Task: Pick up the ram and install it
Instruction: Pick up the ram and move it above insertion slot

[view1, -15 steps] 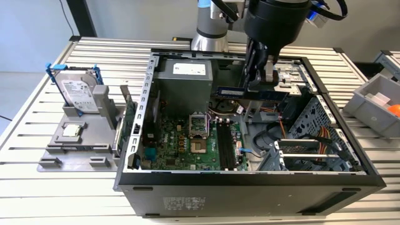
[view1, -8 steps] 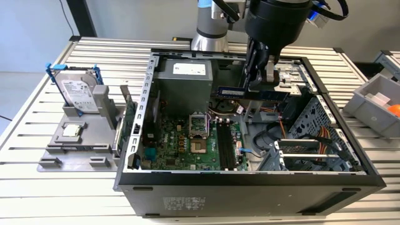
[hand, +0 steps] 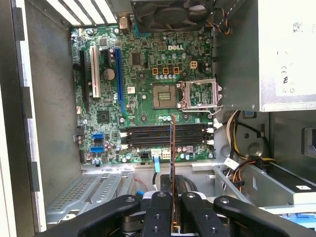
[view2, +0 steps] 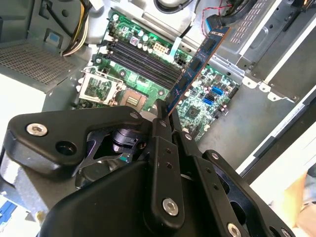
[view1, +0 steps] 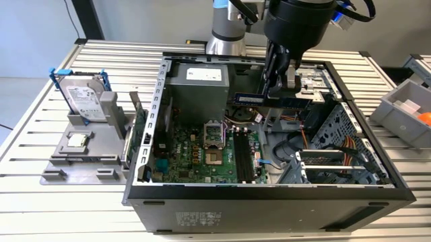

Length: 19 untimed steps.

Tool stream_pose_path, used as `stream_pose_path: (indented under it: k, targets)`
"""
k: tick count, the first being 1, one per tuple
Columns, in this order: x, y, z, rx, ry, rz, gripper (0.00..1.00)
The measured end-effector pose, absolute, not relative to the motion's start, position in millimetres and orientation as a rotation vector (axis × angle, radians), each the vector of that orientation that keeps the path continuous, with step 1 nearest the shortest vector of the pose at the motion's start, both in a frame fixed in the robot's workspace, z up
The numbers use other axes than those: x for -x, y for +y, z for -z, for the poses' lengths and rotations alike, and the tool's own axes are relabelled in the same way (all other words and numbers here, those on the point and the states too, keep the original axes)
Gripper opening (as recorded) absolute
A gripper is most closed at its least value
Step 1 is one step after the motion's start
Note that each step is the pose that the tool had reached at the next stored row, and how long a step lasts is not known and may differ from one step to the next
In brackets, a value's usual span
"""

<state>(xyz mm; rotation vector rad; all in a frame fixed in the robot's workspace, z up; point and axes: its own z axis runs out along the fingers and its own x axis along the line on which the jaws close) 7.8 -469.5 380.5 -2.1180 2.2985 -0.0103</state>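
Observation:
My gripper hangs over the open computer case, shut on the ram, a long, narrow bluish board held level above the case's inside. The second wrist view shows the ram slanting out from between the black fingers, over the green motherboard. Seen edge-on in the first wrist view, the ram crosses above the black memory slots, which lie at a right angle to it. In the exterior view the slots sit lower down, toward the case's front.
A grey holder on the exterior view's left carries a silver hard drive in a blue frame and a green card. Inside the case stand the power supply and a drive cage with cables. A grey bin sits on the right.

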Motion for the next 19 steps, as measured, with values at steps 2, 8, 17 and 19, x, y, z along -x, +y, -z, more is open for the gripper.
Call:
stream_pose_path:
  k: [2,8,17,19]
  targets:
    - [-7.8,-469.5,-380.6,2.115,2.302,0.010,0.00]
    - [-7.9,-469.4,-380.5,2.053,2.357,0.011,0.00]
    - [-7.8,-469.4,-380.4,1.977,2.421,0.012,0.00]
    - [-7.8,-469.4,-380.4,1.964,2.432,0.012,0.00]
